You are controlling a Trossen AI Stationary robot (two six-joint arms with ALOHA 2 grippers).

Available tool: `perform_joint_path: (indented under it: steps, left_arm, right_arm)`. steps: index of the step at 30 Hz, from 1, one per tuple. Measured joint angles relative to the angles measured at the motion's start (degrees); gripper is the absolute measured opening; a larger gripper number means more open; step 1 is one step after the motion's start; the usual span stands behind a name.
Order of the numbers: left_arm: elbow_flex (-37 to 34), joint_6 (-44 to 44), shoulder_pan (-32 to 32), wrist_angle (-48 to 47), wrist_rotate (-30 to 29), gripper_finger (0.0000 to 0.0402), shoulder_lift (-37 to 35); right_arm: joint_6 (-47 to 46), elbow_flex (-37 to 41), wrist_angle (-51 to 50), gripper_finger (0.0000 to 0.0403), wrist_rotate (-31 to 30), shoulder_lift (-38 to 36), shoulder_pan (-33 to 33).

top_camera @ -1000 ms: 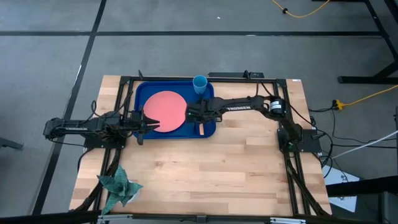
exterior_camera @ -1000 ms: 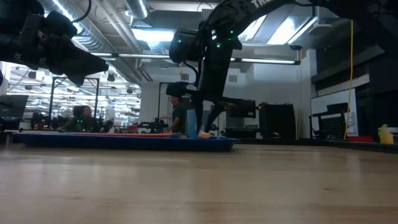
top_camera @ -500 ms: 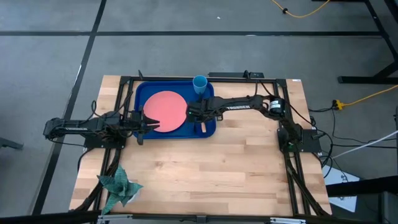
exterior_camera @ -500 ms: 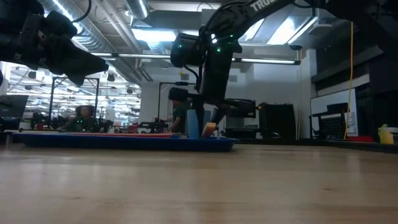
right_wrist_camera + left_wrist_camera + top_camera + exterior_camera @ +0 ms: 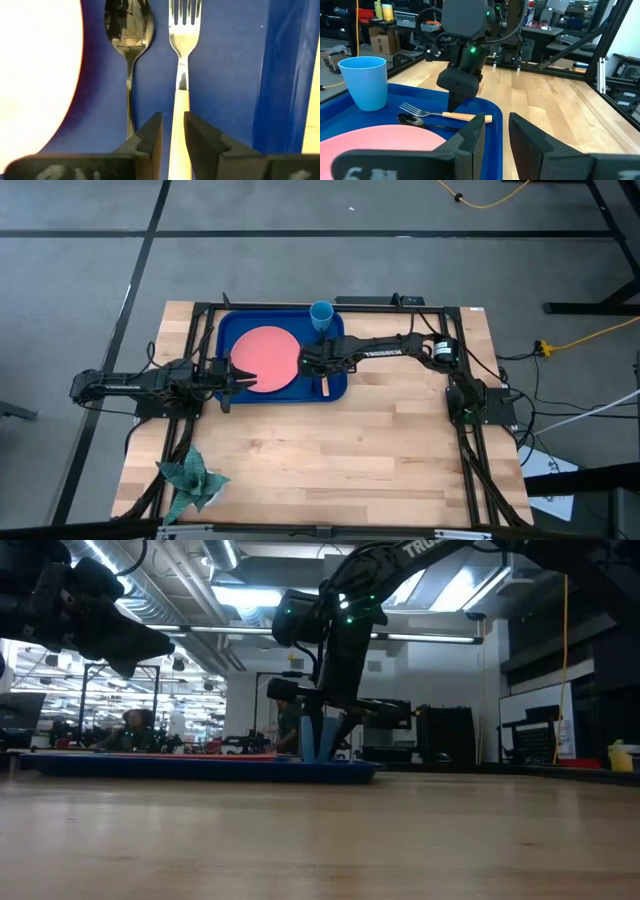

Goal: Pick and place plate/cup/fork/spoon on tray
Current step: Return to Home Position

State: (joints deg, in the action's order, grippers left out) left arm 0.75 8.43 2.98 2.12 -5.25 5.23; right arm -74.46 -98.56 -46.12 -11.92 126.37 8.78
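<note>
The dark-blue tray [image 5: 225, 330] lies at the table's far middle. On it are the salmon-pink plate [image 5: 265, 358], the light-blue cup [image 5: 321, 314] upright at the far right corner, and the dark spoon [image 5: 127, 25] and the tan-handled fork [image 5: 182, 20] side by side between the plate and the tray's right rim. My right gripper [image 5: 173, 131] stands over the fork, open around its handle; it also shows in the left wrist view [image 5: 457, 97]. My left gripper [image 5: 496, 131] hovers at the tray's near-left edge beside the plate, slightly open and empty. My right gripper has the fork's tan handle [image 5: 179, 107] between its two open fingers, a little behind the metal neck. The fingers come from above, pointing down, one on each side of the handle. The fork lies flat on the tray floor, tines toward the cup.
A green folded paper shape [image 5: 190, 480] sits at the table's near left corner. Black frame rails [image 5: 470, 430] run along the table's left and right sides. The near half of the wooden table [image 5: 330, 460] is bare. People show in the room beyond, in the low view.
In the low view the fork's tan handle end stood tipped up above the tray's rim beside my right gripper; now it has gone down out of sight behind the rim. The fork lies flat on the tray.
</note>
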Motion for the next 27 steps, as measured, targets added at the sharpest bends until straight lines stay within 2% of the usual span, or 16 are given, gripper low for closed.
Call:
perform_joint_path:
  steps: [10, 13, 18, 22, 24, 27]
  left_arm:
    - [0.00, 0.00, 0.00, -0.01, -0.01, 0.0080, 0.02]
    - [0.00, -0.02, 0.00, 0.00, -0.01, 0.0080, 0.02]
    - [0.00, 0.00, -0.02, -0.06, -0.01, 0.0080, 0.02]
    - [0.00, -0.02, -0.02, -0.10, 0.01, 0.0080, 0.02]
    - [0.00, 0.00, -0.01, -0.01, -0.01, 0.0080, 0.00]
    - [0.00, -0.01, -0.01, -0.01, 0.01, 0.0080, 0.01]
  right_arm:
    - [0.26, 0.00, -0.61, 0.0084, 0.00, -0.38, 0.00]
    - [1.72, -2.68, -4.24, 0.0084, 0.02, -1.19, -0.40]
    - [15.08, -11.95, -14.84, 0.0084, 0.71, -1.97, -3.81]
    - [25.46, -18.97, -24.46, 0.0084, 9.54, -1.97, -7.83]
    - [28.04, -21.50, -27.73, 0.0084, 11.87, -1.97, -10.23]
    - [32.53, -23.28, -29.16, 0.0084, 10.08, -1.97, -14.23]
